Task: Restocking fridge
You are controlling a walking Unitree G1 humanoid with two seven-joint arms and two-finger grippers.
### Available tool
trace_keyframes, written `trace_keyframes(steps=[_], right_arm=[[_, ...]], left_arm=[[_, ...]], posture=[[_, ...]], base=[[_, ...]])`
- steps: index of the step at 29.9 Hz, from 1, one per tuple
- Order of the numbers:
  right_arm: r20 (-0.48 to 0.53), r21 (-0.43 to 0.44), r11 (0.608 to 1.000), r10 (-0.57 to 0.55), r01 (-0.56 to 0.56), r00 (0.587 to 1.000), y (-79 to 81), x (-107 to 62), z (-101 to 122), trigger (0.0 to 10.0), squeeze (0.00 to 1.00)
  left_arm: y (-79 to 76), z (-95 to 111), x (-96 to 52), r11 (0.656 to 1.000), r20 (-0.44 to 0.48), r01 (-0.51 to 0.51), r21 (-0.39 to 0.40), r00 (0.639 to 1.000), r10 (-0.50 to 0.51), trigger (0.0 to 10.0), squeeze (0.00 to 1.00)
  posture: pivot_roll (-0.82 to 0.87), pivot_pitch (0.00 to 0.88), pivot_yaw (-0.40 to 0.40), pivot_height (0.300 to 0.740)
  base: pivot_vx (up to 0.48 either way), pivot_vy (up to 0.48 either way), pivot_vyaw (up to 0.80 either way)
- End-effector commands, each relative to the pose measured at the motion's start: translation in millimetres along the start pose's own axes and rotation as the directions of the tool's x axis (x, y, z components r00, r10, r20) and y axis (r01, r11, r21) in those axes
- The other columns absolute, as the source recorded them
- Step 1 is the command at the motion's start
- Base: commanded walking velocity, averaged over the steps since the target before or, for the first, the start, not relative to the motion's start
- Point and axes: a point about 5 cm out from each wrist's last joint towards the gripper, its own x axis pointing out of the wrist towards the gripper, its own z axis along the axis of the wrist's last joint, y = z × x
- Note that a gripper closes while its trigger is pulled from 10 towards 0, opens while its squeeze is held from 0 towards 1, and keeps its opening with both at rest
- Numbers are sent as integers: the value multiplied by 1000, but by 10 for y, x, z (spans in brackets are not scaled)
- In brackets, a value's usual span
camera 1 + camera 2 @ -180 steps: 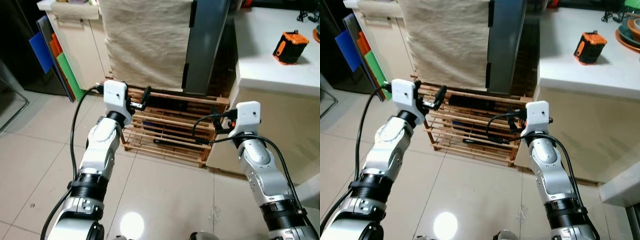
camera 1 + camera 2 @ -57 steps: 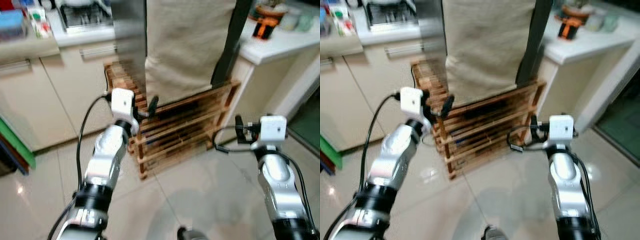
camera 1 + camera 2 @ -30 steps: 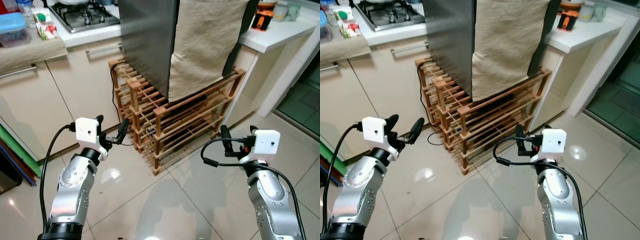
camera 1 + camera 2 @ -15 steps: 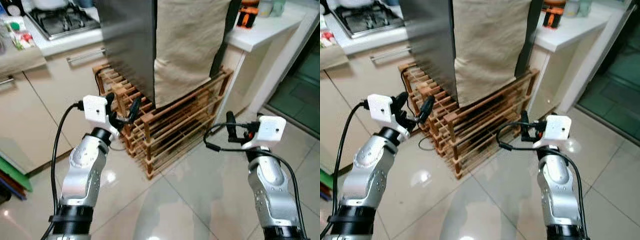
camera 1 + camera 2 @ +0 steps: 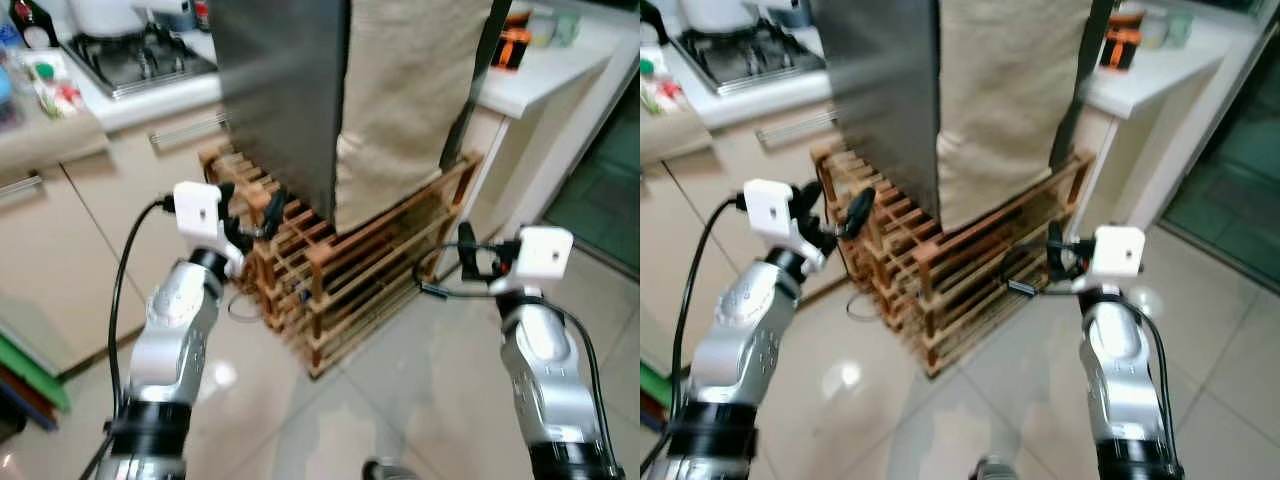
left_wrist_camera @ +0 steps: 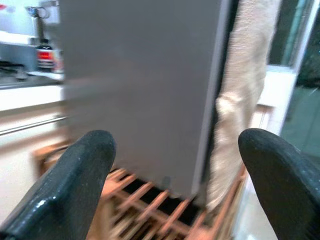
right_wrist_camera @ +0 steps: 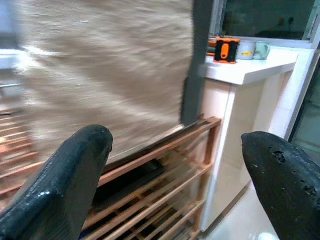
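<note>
Two silver arms are raised in front of me, one each side, both empty. My left gripper (image 5: pixel 252 212) is held up near the top corner of the slatted wooden rack (image 5: pixel 345 270), its two black fingers (image 6: pixel 75 185) spread wide apart with nothing between them. My right gripper (image 5: pixel 467 255) hovers just off the rack's other end, and its two fingers (image 7: pixel 65 185) are likewise parted and holding nothing. One tall grey metal-sided fridge (image 5: pixel 280 90) stands on top of that rack, straight ahead of me and between the two grippers; its door looks shut, though I cannot see the front plainly because one beige cloth (image 5: pixel 410 90) hangs down over that face, reaching the rack's top rail. I count one rack, with several tiers of wooden bars, sitting on the glossy pale tiled floor (image 5: pixel 420 380). On my left runs one cream worktop (image 5: pixel 60 130) with a gas hob (image 5: pixel 135 50) set into it and a few small packets beside that, too blurred to name. On my right is one white worktop (image 5: pixel 540 80) carrying one orange-and-black object (image 7: pixel 226 50) and, next to it, what look like two pale mugs (image 7: pixel 252 49). Everything is somewhat blurred.
</note>
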Motion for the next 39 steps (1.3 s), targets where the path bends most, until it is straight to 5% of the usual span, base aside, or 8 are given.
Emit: trace_keyframes(steps=[1, 9, 13, 18, 19, 23, 29, 39], right_arm=[[-2, -6, 1000, -9, 9, 1000, -43, -4, 13, 10000, 0], [-11, -20, 999, -34, 34, 999, -110, -18, -19, 10000, 0], [-3, -49, 999, 17, -17, 1000, -57, -211, -32, 10000, 0], [-47, -53, 994, 96, -98, 994, -25, -500, -117, 10000, 0], [-53, -53, 993, 99, -102, 994, -50, -514, -102, 10000, 0], [-50, -68, 993, 89, -93, 995, -76, -444, -76, 10000, 0], [-19, -65, 994, 89, -91, 996, 34, -297, -24, 10000, 0], [14, -105, 994, 46, -44, 999, -1, -230, 17, 10000, 0]], left_arm=[[7, 19, 53, 999, -2, -15, 32, 1000, 15, 10000, 0], [10, 25, 70, 997, -1, -63, 54, 998, 63, 10000, 0], [294, -241, -293, 955, -95, -280, -93, 958, 272, 10000, 0], [55, -590, -802, 997, -227, 41, 70, 974, -24, 10000, 0], [68, -606, -878, 998, -247, 47, 41, 968, -36, 10000, 0], [120, -503, -781, 1000, -193, -4, 16, 981, 7, 10000, 0], [41, -167, -375, 1000, -31, -3, 0, 1000, 3, 10000, 0], [-85, 47, -185, 999, 38, 48, -19, 998, -47, 10000, 0]], posture=[[-138, 15, 10, 719], [-142, 15, 11, 681], [-142, 24, 19, 664], [-122, 32, 5, 660], [-118, 34, -1, 660], [-112, 29, -5, 660], [-114, 19, 5, 660], [-125, 7, 13, 660]], base=[[0, 0, -406], [0, 0, -416], [0, 0, -442], [0, 0, -94], [0, 0, 0], [204, 0, 0], [480, 0, -670], [480, 0, -654]])
